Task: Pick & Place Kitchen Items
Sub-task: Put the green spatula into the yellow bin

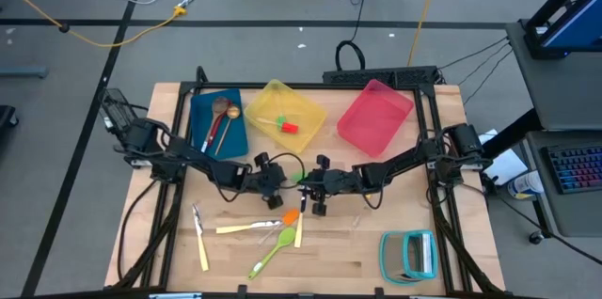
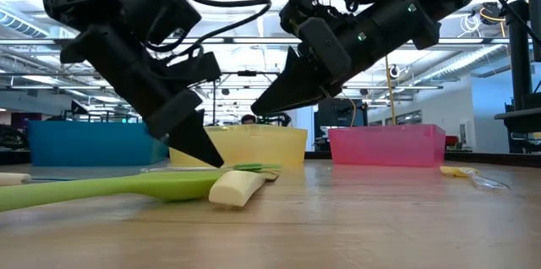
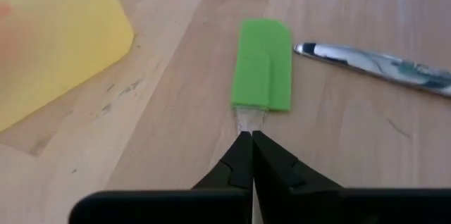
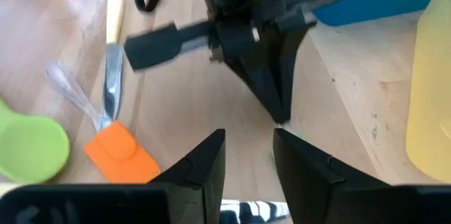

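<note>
the left gripper point(image 3: 246, 138) is down at the middle of the table point(image 1: 357, 261), its two dark fingers pressed together on the clear handle of the tiny green spatula point(image 3: 262, 64). from the left wrist view the handle runs straight out from between the fingertips and the flat green blade lies just past them, flat on the wood. beside the blade, close but not touching, lies the metal end of a cream-handled knife point(image 3: 373, 65). a corner of the yellow bin point(image 3: 49, 41) sits nearby.

the right gripper point(image 4: 248, 146) hangs just opposite, tip to tip with the left one, its jaws spread part way with nothing between them. in its own wrist view the left arm's fingers point down to the wood just ahead of that gap.

nearer the front edge of the table lie the other utensils: the orange spatula point(image 4: 121, 152) with its clear handle, the lime-green spoon point(image 4: 32, 146) next to it, and cream-handled cutlery point(image 1: 200, 243) toward the front left. along the back edge stand the blue bin point(image 1: 235, 130), holding a brass spoon point(image 1: 231, 109) and a red spoon point(image 1: 213, 130), the yellow bin with a small red spatula point(image 1: 288, 127) inside, and the pink bin point(image 1: 374, 118). the teal-framed rack point(image 1: 410, 255) stands at the front right corner.
</note>
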### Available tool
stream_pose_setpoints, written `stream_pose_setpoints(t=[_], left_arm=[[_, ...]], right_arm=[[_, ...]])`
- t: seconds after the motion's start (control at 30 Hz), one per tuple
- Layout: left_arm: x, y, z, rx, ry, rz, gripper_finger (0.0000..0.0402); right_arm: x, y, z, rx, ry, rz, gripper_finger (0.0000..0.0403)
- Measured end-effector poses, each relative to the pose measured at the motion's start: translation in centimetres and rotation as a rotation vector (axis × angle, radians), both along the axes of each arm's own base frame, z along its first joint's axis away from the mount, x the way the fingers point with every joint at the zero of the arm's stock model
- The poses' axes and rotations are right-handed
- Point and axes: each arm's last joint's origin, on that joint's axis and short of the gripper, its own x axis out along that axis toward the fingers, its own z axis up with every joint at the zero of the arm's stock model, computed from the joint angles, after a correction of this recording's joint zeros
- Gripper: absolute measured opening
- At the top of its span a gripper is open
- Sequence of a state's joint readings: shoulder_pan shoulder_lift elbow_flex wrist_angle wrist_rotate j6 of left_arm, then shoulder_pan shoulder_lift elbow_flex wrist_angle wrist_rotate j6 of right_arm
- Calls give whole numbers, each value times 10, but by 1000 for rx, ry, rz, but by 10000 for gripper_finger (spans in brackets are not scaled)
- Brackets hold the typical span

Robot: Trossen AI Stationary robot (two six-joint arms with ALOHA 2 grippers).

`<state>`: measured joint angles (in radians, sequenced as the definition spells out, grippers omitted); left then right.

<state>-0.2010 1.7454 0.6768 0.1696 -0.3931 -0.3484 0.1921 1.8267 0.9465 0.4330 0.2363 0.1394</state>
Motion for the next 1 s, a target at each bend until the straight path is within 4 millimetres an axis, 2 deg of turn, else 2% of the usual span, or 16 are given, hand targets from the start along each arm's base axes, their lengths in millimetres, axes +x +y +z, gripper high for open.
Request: stream_pose_setpoints(t=[0.13, 0.23, 0.33, 0.5, 0.63, 0.73, 0.87, 1.0], left_arm=[[-1, 2, 4, 5, 0, -7, 9], [-1, 2, 4, 7, 9, -6, 3], [-1, 2, 2, 10, 14, -4, 8], [-1, 2, 3, 9, 9, -3, 14], [-1, 2, 3, 12, 11, -7, 3], [-1, 2, 3, 14, 11, -9, 11], [-1, 2, 3, 18, 13, -15, 12], [-1, 2, 3, 20, 13, -15, 4]], right_arm=[[-4, -3, -7, -126, 94, 22, 116], [-4, -12, -15, -182, 130, -42, 121], [0, -23, -25, -152, 142, -91, 139], [6, -41, -45, -83, 154, -103, 189], [7, -49, -48, -15, 153, -118, 229], [8, -55, -48, 63, 157, -28, 247], [8, -61, -49, 114, 160, -17, 246], [5, -65, -53, 118, 222, -31, 215]])
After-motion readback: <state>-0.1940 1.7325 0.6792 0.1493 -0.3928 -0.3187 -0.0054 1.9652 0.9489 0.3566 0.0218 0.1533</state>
